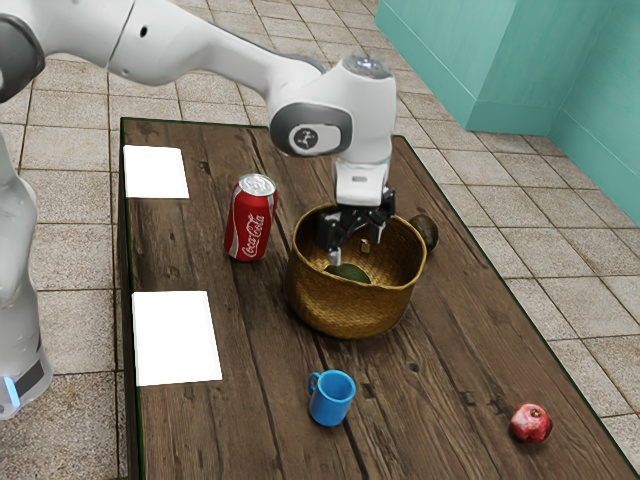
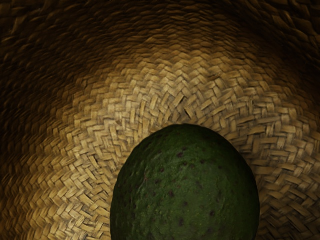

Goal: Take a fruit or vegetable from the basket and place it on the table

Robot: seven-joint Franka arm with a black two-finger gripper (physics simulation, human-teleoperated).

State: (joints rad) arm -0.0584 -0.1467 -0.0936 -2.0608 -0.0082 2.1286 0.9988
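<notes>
Inside the basket | pincer spread, at the avocado | surface, exterior view's left: red can; near: blue mug; near right: red fruit

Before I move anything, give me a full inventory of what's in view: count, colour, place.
Basket: one, golden brown, on the table
Avocado: one, dark green, inside the basket
Dark fruit: one, brownish green, on the table behind the basket, partly hidden
Coca-Cola can: one, red, upright, on the exterior view's left of the basket
Mug: one, blue, nearer the camera than the basket
Round fruit: one, red, toward the exterior view's lower right
Sheets: two, white, along the table's left edge in the exterior view
Table: one, brown wood
Floor: one, beige tile
Wall: teal, upper right
Arm: one, white and grey
Gripper: one, black, reaching into the basket
</notes>
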